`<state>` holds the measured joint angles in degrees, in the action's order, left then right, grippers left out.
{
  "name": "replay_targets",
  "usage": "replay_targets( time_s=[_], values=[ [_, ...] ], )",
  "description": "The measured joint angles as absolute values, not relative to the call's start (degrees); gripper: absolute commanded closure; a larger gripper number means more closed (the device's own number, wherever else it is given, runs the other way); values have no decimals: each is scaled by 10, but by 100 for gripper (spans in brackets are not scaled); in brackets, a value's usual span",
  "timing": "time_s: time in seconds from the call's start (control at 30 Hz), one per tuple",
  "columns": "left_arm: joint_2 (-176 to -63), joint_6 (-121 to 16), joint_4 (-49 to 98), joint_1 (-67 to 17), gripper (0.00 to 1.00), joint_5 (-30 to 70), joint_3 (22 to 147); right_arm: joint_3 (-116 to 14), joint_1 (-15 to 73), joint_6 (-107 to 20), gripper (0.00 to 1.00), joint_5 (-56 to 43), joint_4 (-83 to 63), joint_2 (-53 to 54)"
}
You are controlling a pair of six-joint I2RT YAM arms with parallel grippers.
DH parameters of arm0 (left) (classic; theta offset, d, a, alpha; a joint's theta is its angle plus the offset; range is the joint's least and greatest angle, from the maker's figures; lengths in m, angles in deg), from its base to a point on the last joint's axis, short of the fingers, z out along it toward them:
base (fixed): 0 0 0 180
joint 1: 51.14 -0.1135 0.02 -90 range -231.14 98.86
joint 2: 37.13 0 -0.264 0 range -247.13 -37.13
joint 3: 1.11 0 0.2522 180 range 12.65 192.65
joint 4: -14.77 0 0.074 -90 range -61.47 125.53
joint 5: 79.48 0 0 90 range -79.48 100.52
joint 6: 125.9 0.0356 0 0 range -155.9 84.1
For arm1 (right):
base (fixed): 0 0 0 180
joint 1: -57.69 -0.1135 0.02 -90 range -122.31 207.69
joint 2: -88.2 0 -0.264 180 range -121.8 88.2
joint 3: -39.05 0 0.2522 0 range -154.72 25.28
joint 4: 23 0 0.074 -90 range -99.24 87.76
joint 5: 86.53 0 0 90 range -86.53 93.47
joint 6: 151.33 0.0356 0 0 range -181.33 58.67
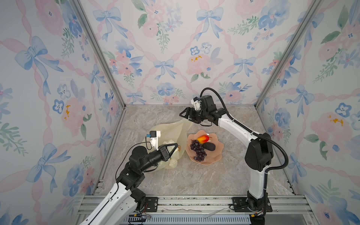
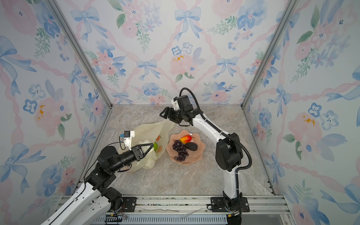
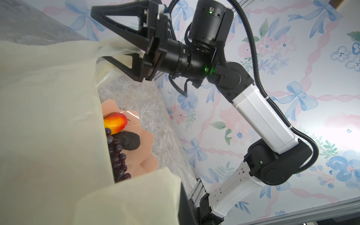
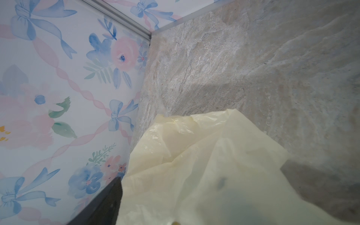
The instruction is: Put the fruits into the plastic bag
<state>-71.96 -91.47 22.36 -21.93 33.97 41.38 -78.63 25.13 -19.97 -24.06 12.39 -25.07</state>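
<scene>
The pale-yellow plastic bag lies left of the pink dish in both top views. My left gripper is shut on the bag's near edge and holds the mouth up. A green lime shows inside the bag. On the dish lie a red-yellow mango, a purple grape bunch and a dark oblong fruit. My right gripper hangs above the bag's far corner. In the left wrist view the right gripper is open, with a strip of bag between its fingers.
The wavy-edged pink dish stands mid-table, to the right of the bag. Flowered walls close the back and both sides. A metal rail runs along the front edge, carrying both arm bases. Bare marble table lies in front of the dish.
</scene>
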Motion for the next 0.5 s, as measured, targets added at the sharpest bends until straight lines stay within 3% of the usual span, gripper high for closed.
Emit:
replay_targets(
  time_s=[0.5],
  values=[
    [-717, -921, 212, -219, 100, 323, 414, -638, 251, -148, 7, -311, 136, -84]
  ],
)
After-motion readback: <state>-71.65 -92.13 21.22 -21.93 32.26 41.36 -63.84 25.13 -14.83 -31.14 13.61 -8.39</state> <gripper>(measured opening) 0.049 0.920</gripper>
